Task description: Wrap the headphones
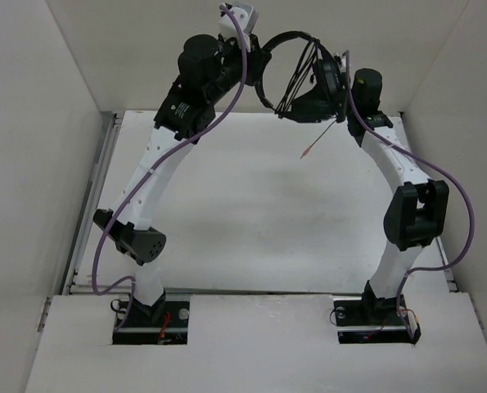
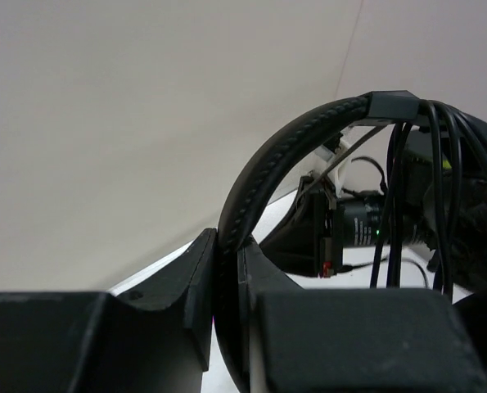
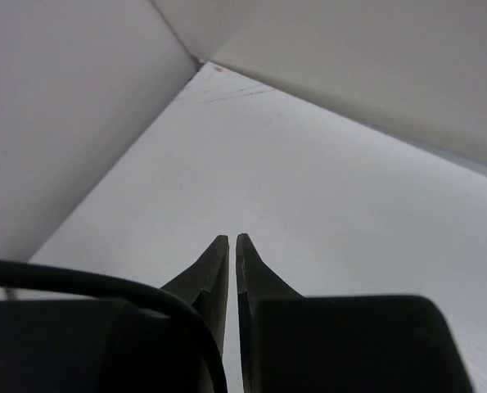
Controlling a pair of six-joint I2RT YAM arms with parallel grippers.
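The black headphones (image 1: 286, 38) hang in the air at the back, between both raised arms. My left gripper (image 1: 258, 72) is shut on the padded headband (image 2: 286, 152), which stands clamped between its fingers (image 2: 200, 278). Several turns of thin black cable (image 2: 439, 188) hang over the headband's top. An earcup (image 1: 328, 79) sits by my right gripper (image 1: 302, 105). The cable's end with a reddish plug (image 1: 307, 152) dangles above the table. In the right wrist view my right gripper (image 3: 231, 239) is shut with nothing showing between its tips; a black cable (image 3: 104, 286) curves past its lower left.
White walls enclose the white table (image 1: 251, 213) on three sides; the back wall (image 1: 145, 49) is close behind both grippers. Purple arm cables (image 1: 227, 106) run along each arm. The arm bases (image 1: 149, 315) stand at the near edge.
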